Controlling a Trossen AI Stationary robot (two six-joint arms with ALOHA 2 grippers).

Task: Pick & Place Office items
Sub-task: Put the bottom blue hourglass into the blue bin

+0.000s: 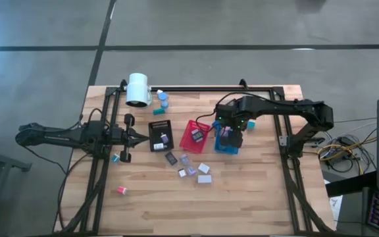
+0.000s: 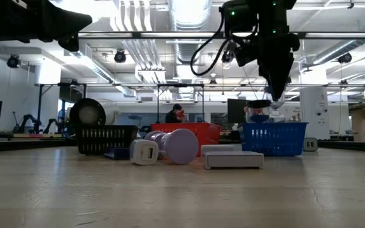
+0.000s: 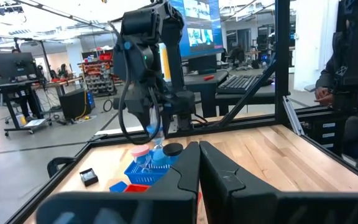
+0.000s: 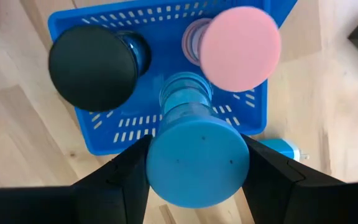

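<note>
My right gripper [image 1: 229, 135] [image 4: 197, 165] hangs fingers-down over the blue tray [image 1: 226, 149] [image 4: 98, 140] and is shut on a blue round-capped piece [image 4: 197, 163]. A black-capped piece [image 4: 92, 67] and a pink-capped piece [image 4: 240, 47] stand upright inside that tray. Several small white, grey and lavender blocks [image 1: 193, 169] lie loose on the wood nearer the front edge. My left gripper [image 1: 141, 137] [image 3: 199, 168] waits shut and level at the table's left, holding nothing. My right gripper pinches the round blue cap by its rim [image 4: 155, 167] between its two fingers, one on each side. The fingers come from above, pointing down. The piece hangs upright with its clear blue body [image 4: 185, 99] reaching down into the blue tray. Whether its lower end touches the tray's floor I cannot tell.
A red tray [image 1: 196, 135] and a black tray [image 1: 160, 135] stand left of the blue one. A big white cylinder [image 1: 138, 89] lies at the far left with blue caps [image 1: 163, 99] beside it. A pink bit [image 1: 122, 190] lies near the front left.
</note>
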